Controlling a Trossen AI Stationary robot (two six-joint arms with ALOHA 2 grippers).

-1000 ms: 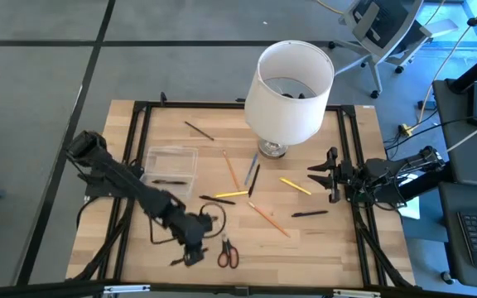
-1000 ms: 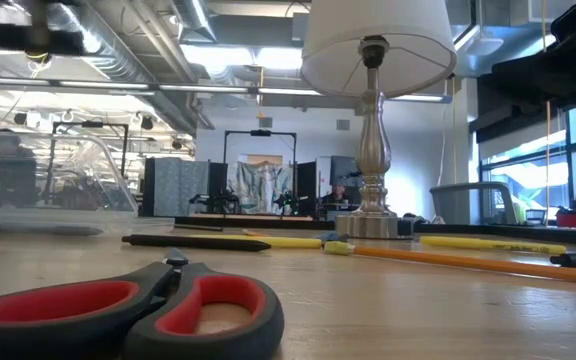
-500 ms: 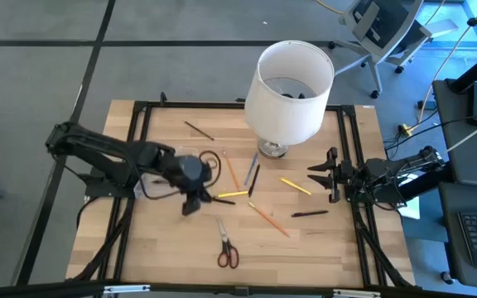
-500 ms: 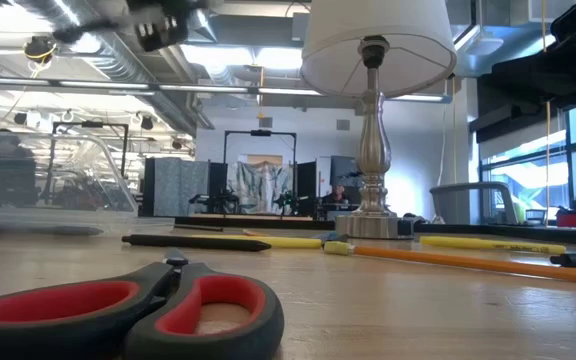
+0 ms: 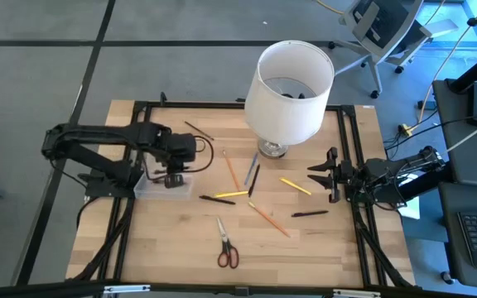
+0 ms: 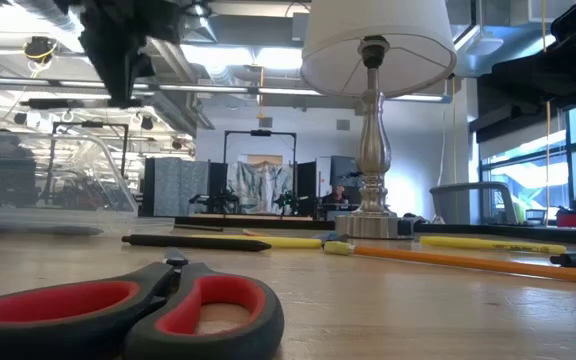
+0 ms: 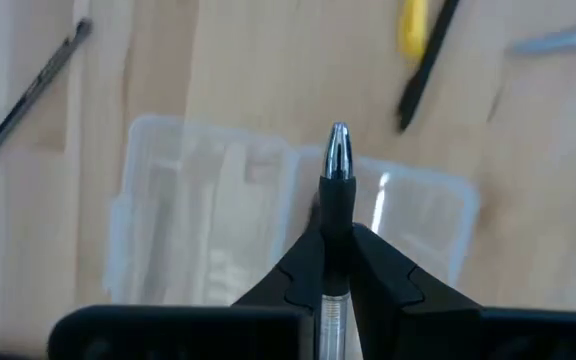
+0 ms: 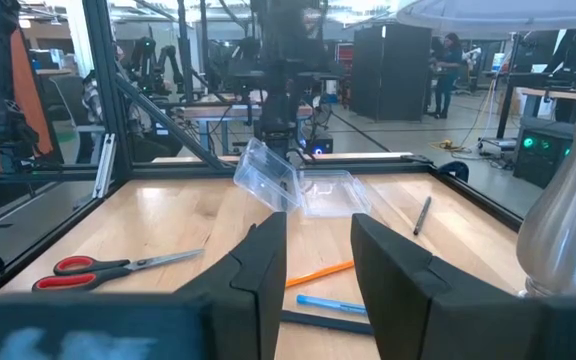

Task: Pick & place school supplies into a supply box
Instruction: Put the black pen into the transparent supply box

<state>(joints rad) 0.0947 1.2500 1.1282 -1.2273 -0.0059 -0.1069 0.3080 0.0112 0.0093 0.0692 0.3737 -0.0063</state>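
- Clear plastic box [image 5: 168,170] on the wooden table [image 5: 321,240], left of centre; lid raised, as seen in the right wrist view [image 8: 298,187].
- Left gripper [image 5: 175,178] above the box, fingers [image 7: 303,265] pinching a pen [image 7: 335,190], black-bodied with a silver tip, held level above the box [image 7: 208,215].
- Right gripper [image 5: 321,175] at the right edge of the table, well apart from the supplies; fingers [image 8: 263,260] parted with a gap between them, nothing held.
- Scissors [image 5: 226,246] with red handles flat on the table near the front edge, apart from the box; closest object in the low view [image 6: 128,310].
- Pencils and pens loose on the table between box and right gripper: yellow pencil [image 5: 232,194], orange pencil [image 5: 267,218], black pen [image 5: 309,213], dark pencil [image 5: 199,131] behind the box.
- White lamp [image 5: 288,91] at the rear of the table.
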